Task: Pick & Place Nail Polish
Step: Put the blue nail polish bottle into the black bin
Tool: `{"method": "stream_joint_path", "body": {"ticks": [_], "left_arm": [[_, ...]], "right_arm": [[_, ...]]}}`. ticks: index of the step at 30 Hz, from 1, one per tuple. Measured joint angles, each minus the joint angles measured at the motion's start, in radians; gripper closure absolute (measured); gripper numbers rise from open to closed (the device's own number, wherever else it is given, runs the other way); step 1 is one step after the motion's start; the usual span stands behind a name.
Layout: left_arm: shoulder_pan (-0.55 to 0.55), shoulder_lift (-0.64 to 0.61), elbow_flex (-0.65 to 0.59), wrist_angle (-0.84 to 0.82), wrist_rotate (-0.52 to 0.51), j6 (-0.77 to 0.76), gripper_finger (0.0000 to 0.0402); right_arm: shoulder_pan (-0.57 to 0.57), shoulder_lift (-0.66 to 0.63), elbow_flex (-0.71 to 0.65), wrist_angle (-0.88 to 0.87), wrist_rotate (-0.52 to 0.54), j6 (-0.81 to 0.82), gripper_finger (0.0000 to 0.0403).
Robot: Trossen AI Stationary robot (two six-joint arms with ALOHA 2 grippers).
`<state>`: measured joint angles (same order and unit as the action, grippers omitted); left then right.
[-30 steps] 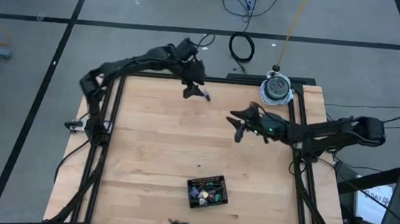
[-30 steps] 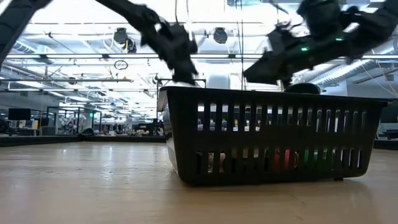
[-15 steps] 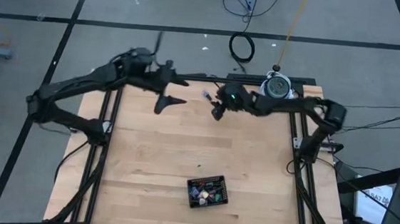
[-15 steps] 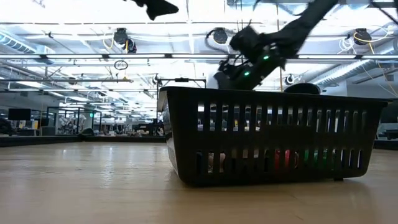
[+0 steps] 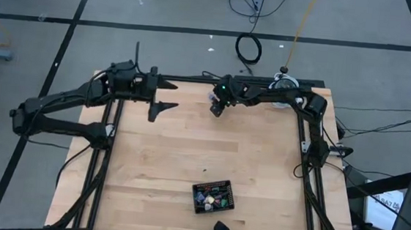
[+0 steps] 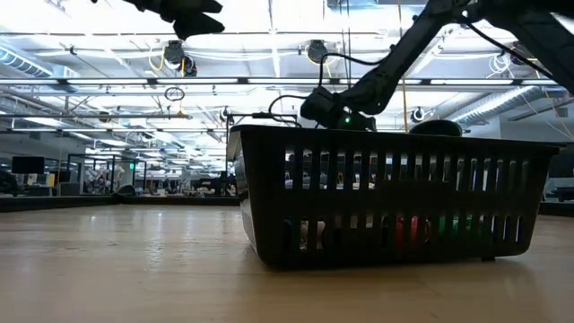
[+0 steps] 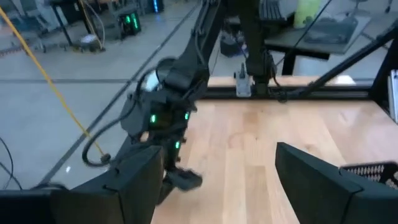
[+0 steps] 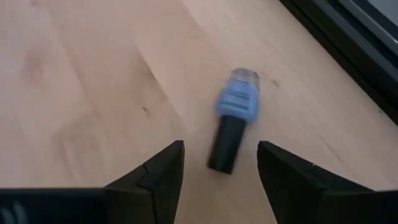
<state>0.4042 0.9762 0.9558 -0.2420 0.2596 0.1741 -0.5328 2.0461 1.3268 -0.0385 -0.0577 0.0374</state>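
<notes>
One blue bottle [image 8: 236, 115] with a dark cap lies on its side on the bare wood, and my right gripper [image 8: 219, 163] hangs just over it with its fingers spread, holding nothing; the bottle shows in the gap between them, cap end nearer the fingers. From above I place that gripper [image 5: 217, 107] near the table's [image 5: 173, 149] far edge, about the middle of its width, the arm stretched along the far rail. I can make out only a small bit of the bottle itself in the high view.

My left gripper [image 5: 158, 105] is also up near the far edge, to the left of the right one and apart from it. Its fingers [image 7: 314, 180] stand wide apart with nothing between them, and its wrist camera looks across the wood at the right arm.

The rest of the polish sits in the black basket [image 5: 214, 196] near the table's front edge, well apart from both grippers. Through the basket's [image 6: 386, 193] slots in the low view I see red and green at the bottom, but I cannot count bottles there.
</notes>
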Motion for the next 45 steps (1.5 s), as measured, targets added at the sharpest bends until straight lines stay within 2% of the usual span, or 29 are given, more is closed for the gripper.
{"method": "stream_joint_path", "body": {"ticks": [14,23,29,36,45], "left_arm": [[0.001,-0.008,-0.018,0.044,-0.001,0.026,0.0101],[0.001,-0.008,-0.018,0.057,0.0,-0.002,0.0101],[0.001,-0.008,-0.018,0.057,0.0,-0.017,0.0101],[0.001,-0.008,-0.018,0.058,0.0,-0.018,0.0101],[0.001,-0.008,-0.017,0.059,-0.001,-0.016,0.0101]], "right_arm": [[-0.029,0.013,0.001,-0.05,-0.025,-0.024,0.0218],[-0.024,0.013,0.001,-0.04,-0.026,-0.083,0.0255],[-0.022,0.029,0.001,-0.027,-0.024,-0.042,0.0272],[-0.017,0.03,0.015,-0.038,-0.017,0.017,0.0259],[-0.016,0.031,0.045,-0.043,-0.027,-0.066,0.0237]]}}
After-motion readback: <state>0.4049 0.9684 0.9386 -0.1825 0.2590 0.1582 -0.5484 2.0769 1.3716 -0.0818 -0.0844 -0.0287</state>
